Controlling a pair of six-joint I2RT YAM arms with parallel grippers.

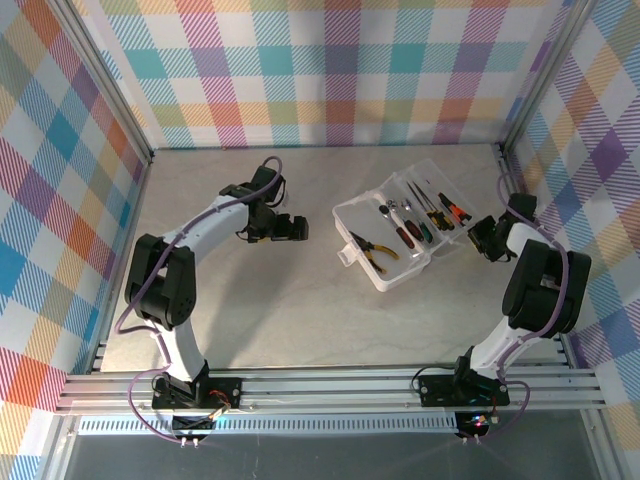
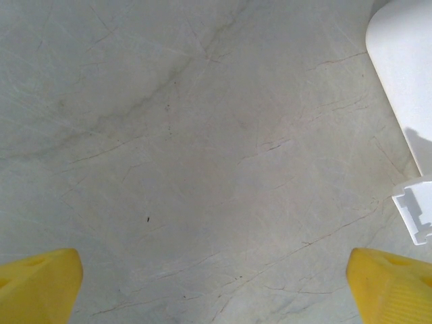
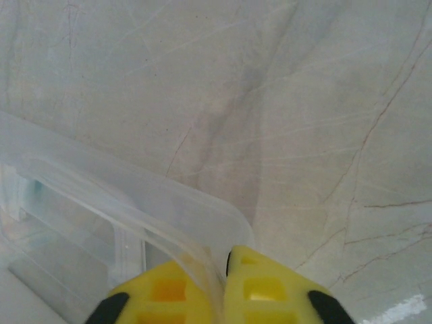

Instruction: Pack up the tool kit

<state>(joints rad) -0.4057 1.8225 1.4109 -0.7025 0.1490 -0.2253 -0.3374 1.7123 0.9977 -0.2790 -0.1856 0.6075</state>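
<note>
The tool kit box lies open right of the table's middle. It is translucent white. Yellow-handled pliers and several small screwdrivers lie inside it. My right gripper is at the box's right corner. In the right wrist view its yellow fingers are pinched shut on the thin translucent box edge. My left gripper hovers open to the left of the box, its fingertips wide apart over bare table. The box's white corner and its handle tab show at the right of the left wrist view.
The grey marble table is fenced by plaid walls with metal posts at the back corners. A metal rail runs along the near edge by the arm bases.
</note>
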